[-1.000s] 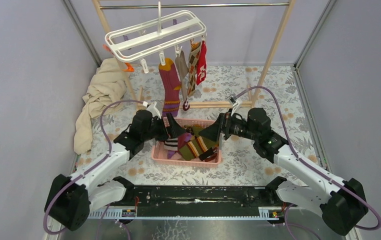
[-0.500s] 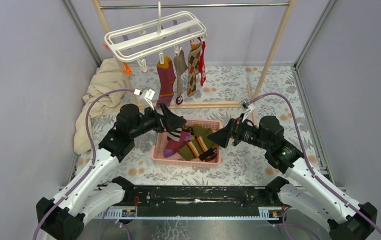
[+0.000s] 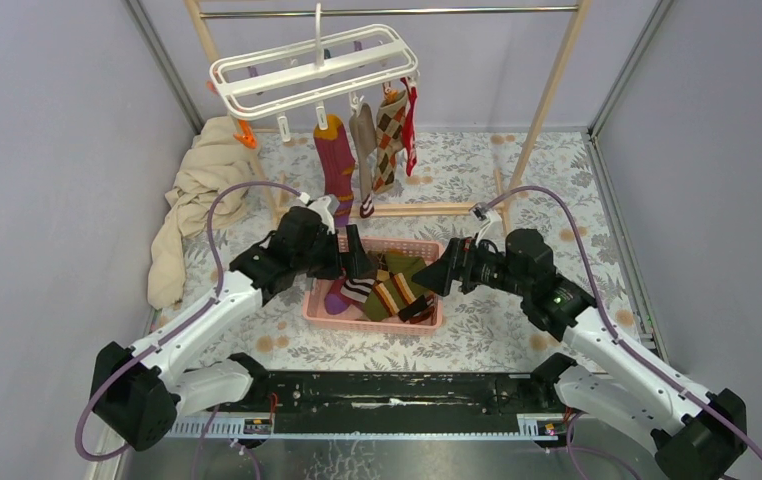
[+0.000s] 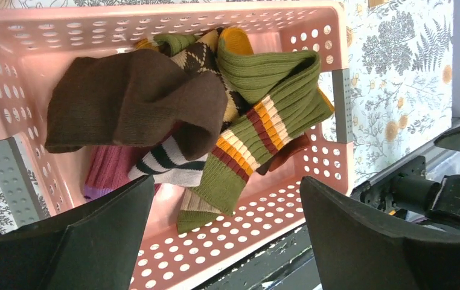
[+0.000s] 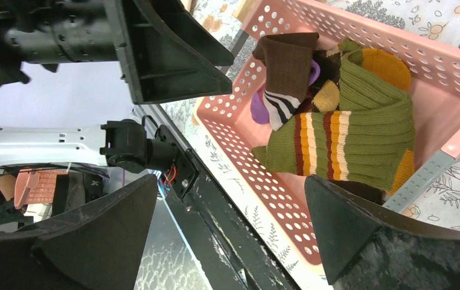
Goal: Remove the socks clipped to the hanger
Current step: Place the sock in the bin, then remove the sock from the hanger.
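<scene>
**Hanger** [image 3: 312, 70]: white plastic frame of parallel bars. It hangs by its top hook from the metal rail [image 3: 387, 11] of a wooden-post rack [image 3: 554, 85] at the far side of the table [image 3: 557, 210]. An orange clip [image 3: 245, 131] dangles at its left end.

**Socks, clipped:** these hang under the hanger's right half, close together and partly overlapping, so the count of four is likely rather than certain.
- maroon sock [image 3: 335, 165], orange at the top, the longest
- beige sock [image 3: 363, 128], just beside it
- argyle sock [image 3: 388, 135]
- red sock [image 3: 410, 120], outermost on the right

**Socks, loose:** these are piled in a pink perforated basket [image 3: 427, 322] on the table, nearer than the hanger and between the two grippers.
- brown sock [image 4: 131, 99] with a black-and-white striped end, folded, lying on top
- olive sock [image 4: 258, 127] with orange, cream and maroon stripes
- pink ribbed sock [image 4: 107, 175], at the basket wall

**Left gripper** [image 4: 227, 180]: jaws spread wide with nothing between them. It is poised over the basket's left end and looks down on the pile.

**Right gripper** [image 5: 230, 178]: jaws likewise spread wide and holding nothing. It is at the basket's right end, pointed toward it.

**Surroundings:**
- floral cover on the table
- crumpled beige cloth [image 3: 197, 195] heaped against the left wall, well apart from the basket
</scene>
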Robot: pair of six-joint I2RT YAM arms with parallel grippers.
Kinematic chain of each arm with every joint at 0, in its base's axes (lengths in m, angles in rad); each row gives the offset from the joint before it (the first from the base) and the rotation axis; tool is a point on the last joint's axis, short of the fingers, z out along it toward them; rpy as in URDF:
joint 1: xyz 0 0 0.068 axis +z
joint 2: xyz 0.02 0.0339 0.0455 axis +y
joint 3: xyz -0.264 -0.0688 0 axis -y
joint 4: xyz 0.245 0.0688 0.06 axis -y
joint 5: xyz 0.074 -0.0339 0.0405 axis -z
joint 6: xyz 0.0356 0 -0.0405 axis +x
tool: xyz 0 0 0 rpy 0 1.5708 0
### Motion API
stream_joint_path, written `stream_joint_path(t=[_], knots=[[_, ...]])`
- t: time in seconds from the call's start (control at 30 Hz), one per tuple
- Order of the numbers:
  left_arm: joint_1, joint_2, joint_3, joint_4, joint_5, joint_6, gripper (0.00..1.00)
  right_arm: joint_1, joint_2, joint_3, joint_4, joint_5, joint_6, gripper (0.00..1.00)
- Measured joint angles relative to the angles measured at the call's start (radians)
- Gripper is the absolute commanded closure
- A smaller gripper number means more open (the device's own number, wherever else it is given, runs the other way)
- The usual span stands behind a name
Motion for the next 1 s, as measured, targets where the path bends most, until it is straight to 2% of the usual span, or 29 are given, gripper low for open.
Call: stream_joint_path(t=[0.1, 0.23, 0.57, 0.83, 1.0], knots=[[-0.048, 0.011, 0.048, -0.049, -0.066, 0.014, 0.01, 0.0, 0.018, -0.008, 0.01, -0.001, -0.005, 0.0], [-0.103, -0.048, 0.076, -0.085, -0.128, 0.011, 0.01, 0.0, 0.043, -0.024, 0.012, -0.003, -0.014, 0.0], [-0.119, -0.279, 0.082, -0.124, -0.27, -0.031, 0.02, 0.006, 0.133, -0.019, 0.02, 0.006, -0.084, 0.0], [-0.119, -0.339, 0.051, -0.125, -0.357, -0.051, 0.02, 0.121, 0.316, 0.116, 0.047, 0.142, -0.155, 0.0], [-0.117, -0.376, 0.044, -0.12, -0.387, -0.058, 0.02, 0.151, 0.428, 0.199, 0.128, 0.192, -0.163, 0.02]])
